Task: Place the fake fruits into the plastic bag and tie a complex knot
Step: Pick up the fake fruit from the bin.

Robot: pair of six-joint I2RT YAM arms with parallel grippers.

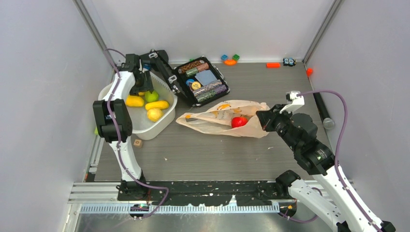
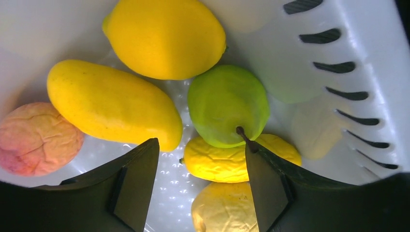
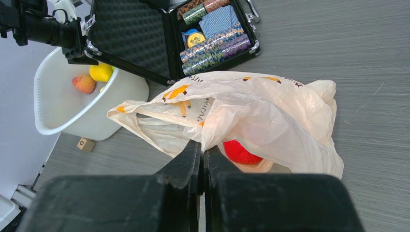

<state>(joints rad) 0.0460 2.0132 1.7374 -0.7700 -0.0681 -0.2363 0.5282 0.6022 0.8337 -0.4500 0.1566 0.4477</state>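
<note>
The white tub (image 1: 164,121) holds several fake fruits: a yellow lemon (image 2: 164,36), a yellow mango (image 2: 111,104), a green pear (image 2: 227,104), a peach-coloured one (image 2: 36,137) and wrinkled yellow ones (image 2: 222,162). My left gripper (image 1: 145,87) hangs open inside the tub just above them, its jaws (image 2: 200,145) astride the pear's stem end, holding nothing. The pale peach plastic bag (image 1: 222,116) lies on the table with a red apple (image 1: 238,122) inside. My right gripper (image 3: 202,142) is shut on the bag's (image 3: 261,111) upper mouth edge, lifting it; the apple (image 3: 240,152) shows beneath.
An open black case (image 1: 203,81) of poker chips and cards lies behind the bag, touching the tub. Small toy blocks (image 1: 230,60) and an orange piece (image 1: 273,65) sit at the back wall. A wooden cube (image 1: 138,142) lies before the tub. A black cylinder (image 1: 323,112) lies at right.
</note>
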